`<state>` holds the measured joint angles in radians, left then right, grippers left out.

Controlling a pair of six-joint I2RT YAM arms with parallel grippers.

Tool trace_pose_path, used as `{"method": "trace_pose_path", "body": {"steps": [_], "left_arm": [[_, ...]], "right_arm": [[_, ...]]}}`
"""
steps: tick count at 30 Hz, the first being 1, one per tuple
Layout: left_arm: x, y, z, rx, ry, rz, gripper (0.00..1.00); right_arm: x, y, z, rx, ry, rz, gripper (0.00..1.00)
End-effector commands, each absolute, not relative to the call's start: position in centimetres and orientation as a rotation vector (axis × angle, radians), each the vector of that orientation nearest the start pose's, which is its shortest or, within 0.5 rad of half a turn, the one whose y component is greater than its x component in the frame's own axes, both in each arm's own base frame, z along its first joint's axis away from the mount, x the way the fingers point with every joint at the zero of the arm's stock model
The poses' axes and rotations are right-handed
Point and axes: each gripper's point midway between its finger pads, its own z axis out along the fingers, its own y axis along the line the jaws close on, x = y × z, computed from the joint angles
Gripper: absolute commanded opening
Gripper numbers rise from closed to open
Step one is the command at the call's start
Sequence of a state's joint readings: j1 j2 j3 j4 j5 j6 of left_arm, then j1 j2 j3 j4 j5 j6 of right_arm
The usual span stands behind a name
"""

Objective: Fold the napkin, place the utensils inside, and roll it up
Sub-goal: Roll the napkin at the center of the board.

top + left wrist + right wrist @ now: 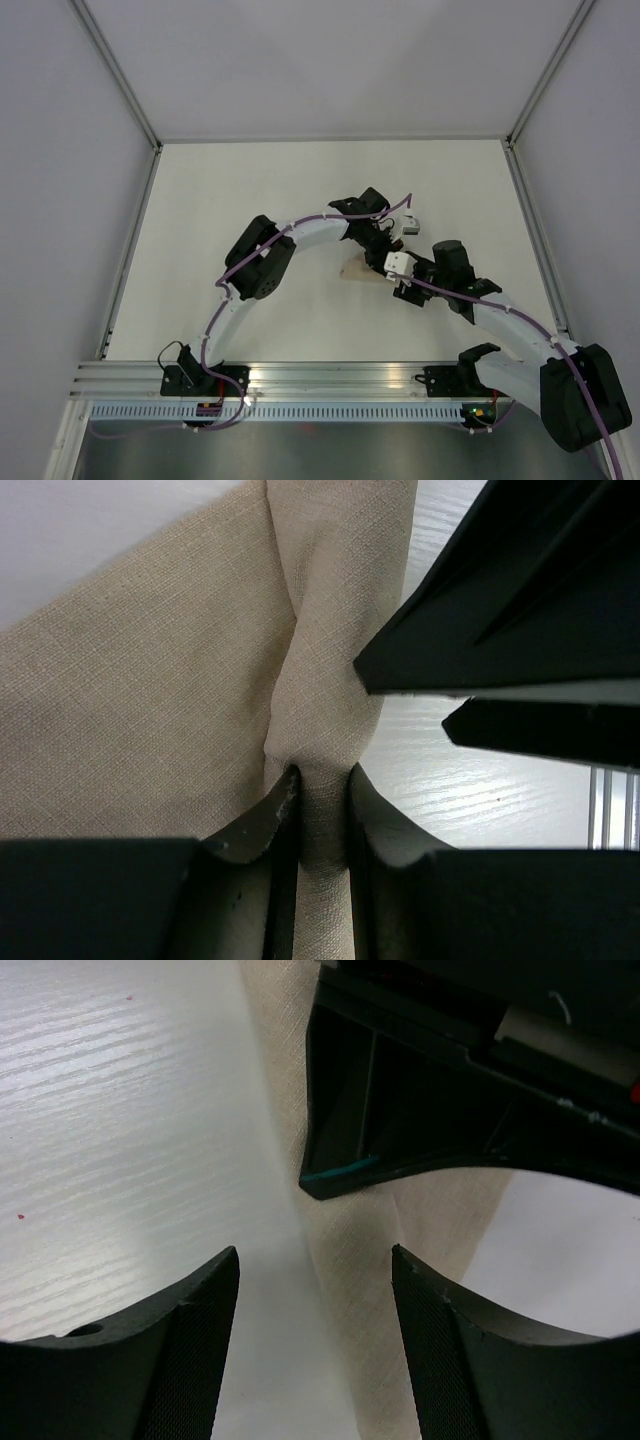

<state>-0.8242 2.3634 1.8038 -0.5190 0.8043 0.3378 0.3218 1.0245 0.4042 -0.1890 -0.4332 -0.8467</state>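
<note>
Closest to the left wrist camera, along the bottom of its frame, are the two black fingers (250,835) of the left hand (320,778). They stand narrow, and I see them pinching a raised fold of the napkin (150,700); the cloth fills the slim gap between them. From this pinch the fold goes up as a soft ridge toward the top middle of the frame, and the flat beige part spreads over the left side. Right of the ridge I see the white bench (470,780) with its fine wood grain. In the upper right, the black wedges of the right hand (410,692) come very near to the fold.

At the right wrist camera the right hand is wide: one finger sits at lower left, the other at lower right, and it holds nothing. Under the gap lies a strip of the napkin that runs from the top middle down to the bottom, with bare bench on its left. The left hand's black body, with a short teal wire (340,1170) on it, covers the upper right.

From the top view both hands meet a little right of the middle of the bench. Only a small beige patch of the napkin shows there, just left of the right hand. The arms (300,235) hide the rest, so I cannot tell its full shape.
</note>
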Motion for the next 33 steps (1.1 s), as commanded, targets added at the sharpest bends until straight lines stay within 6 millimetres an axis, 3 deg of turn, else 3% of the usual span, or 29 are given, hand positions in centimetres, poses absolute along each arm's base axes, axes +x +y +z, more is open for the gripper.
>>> {"method": "trace_pose_path", "body": {"steps": [1,5,14,18,19,22,27,33], "left_arm": [[19.5,-37.7,-8.1,1.725,2.605,-1.101,0.05],[19.5,-37.7,-8.1,1.722,2.613,-1.108,0.05],[19.5,-37.8,-8.0,1.709,2.623,-1.135,0.1],[19.8,-37.8,-7.5,1.68,2.627,-1.167,0.17],[19.9,-37.9,-7.4,1.669,2.624,-1.187,0.19],[21.2,-38.7,-6.0,1.594,2.575,-1.237,0.29],[25.1,-39.9,-1.7,1.36,2.482,-1.367,0.39],[28.1,-39.8,2.5,1.182,2.397,-1.471,0.4]], "right_arm": [[25.7,13.1,5.4,-1.449,1.734,0.133,0.68],[25.5,13.5,3.8,-1.523,1.751,0.088,0.67],[26.0,13.4,2.1,-1.606,1.795,0.04,0.53],[25.9,13.2,1.7,-1.633,1.812,0.041,0.37],[25.8,13.2,1.6,-1.635,1.814,0.043,0.37],[25.7,13.2,1.4,-1.653,1.828,0.053,0.29],[25.7,13.5,1.1,-1.678,1.852,0.086,0.21],[26.2,14.7,1.0,-1.709,1.887,0.168,0.18]]}}
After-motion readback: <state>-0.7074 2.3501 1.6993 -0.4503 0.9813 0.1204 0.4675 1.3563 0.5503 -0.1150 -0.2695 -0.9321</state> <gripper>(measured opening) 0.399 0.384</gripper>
